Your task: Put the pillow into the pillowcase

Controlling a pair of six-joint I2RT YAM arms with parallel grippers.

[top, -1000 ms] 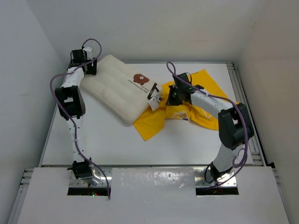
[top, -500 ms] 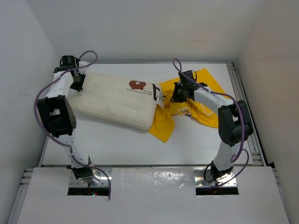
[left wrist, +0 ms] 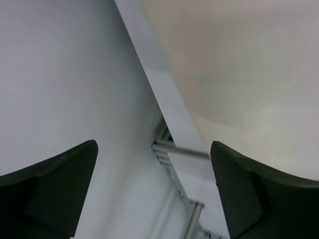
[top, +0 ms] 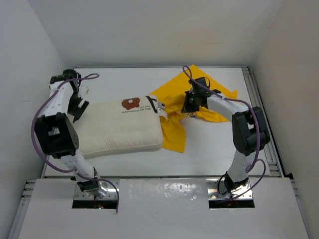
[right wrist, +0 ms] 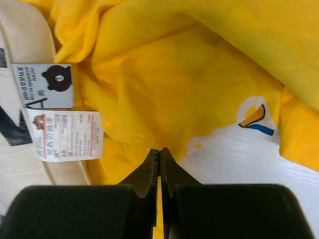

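We saw the pillow [top: 117,129] lying flat on the table [top: 214,149], left of centre, long side running left to right, with a bear print [top: 130,103] near its far right corner. All of it was bare, none inside the case. The pillowcase [top: 199,92] sat crumpled just right of it, one fold [top: 174,135] touching the pillow's right end. The right gripper [top: 186,105] was clenched on the pillowcase: in the wrist view its tips [right wrist: 159,152] met on a pinch of yellow cloth, with two sewn labels [right wrist: 65,134] at the pillow edge just beside. The left gripper [top: 79,101] was at the pillow's far left corner, and we couldn't tell if it touched. From its wrist view, the left gripper [left wrist: 153,149] had fingers [left wrist: 60,179] spread wide, holding nothing, with the wall [left wrist: 60,64], the table's edge and the pillow beyond.
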